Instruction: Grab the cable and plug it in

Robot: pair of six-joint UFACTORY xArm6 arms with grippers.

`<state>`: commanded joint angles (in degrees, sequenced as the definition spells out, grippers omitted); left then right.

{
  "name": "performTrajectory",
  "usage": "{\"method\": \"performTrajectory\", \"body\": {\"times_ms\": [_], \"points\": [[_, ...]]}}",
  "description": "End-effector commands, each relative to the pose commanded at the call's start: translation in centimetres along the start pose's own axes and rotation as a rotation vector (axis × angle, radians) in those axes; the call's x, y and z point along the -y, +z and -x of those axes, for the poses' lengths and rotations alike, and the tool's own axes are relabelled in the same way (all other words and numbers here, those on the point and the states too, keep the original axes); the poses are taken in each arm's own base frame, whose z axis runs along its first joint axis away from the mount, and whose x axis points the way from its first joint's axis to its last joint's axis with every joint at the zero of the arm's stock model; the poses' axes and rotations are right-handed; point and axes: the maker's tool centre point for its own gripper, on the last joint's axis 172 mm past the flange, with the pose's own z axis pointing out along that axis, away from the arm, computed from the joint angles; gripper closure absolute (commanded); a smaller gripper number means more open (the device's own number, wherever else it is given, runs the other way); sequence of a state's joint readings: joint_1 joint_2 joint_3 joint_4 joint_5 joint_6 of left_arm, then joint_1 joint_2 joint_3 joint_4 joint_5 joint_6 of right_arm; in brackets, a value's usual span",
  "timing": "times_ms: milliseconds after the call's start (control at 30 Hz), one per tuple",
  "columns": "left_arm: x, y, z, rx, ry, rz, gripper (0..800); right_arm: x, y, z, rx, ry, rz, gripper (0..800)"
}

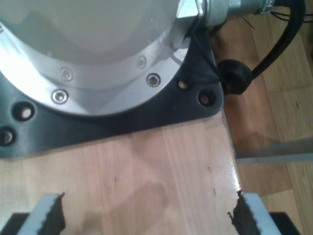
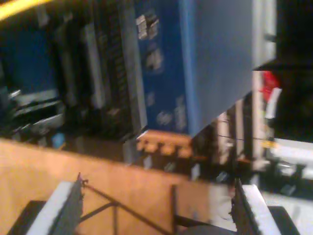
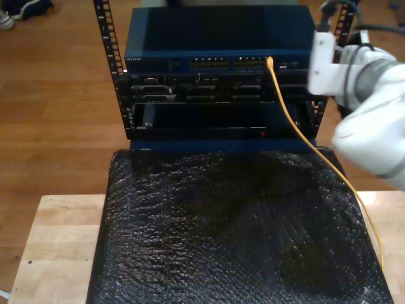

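Light wooden surface point(image 3: 57, 240) under black bubbly mat point(image 3: 234, 234), wood floor point(image 3: 57, 95). Thin yellow-orange cable point(image 3: 288, 111) plugged into blue rack switch point(image 3: 218, 44), upper centre exterior view; label unreadable. My first claw point(image 1: 146, 215) and my second claw point(image 2: 156, 208): apart, empty.

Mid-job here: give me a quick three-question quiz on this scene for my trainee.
1. True or false: the yellow network cable ends at a port on the blue switch.
2. In the exterior view, the cable trails down over the edge of: A) a black textured mat, B) a white cloth, C) a metal tray?
3. Fill in: the jaws of my first end effector stand ___ over the wooden tabletop.
Key: 1 true; 2 A; 3 open.
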<state>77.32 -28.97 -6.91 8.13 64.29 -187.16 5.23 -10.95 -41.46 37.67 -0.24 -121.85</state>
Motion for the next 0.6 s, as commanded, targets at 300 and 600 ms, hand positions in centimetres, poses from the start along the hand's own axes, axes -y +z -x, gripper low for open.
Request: {"method": "performTrajectory", "body": {"times_ms": [300, 600], "points": [[0.0, 0.0, 0.0, 0.0, 0.0, 0.0, 0, 7.3, -5.1, 11.7, 0.048, -0.04, -0.203, 70], [0.0, 0.0, 0.0, 0.0, 0.0, 0.0, 0, 13.4, -13.2, 21.5, 0.118, -0.024, -0.374, 11]]}}
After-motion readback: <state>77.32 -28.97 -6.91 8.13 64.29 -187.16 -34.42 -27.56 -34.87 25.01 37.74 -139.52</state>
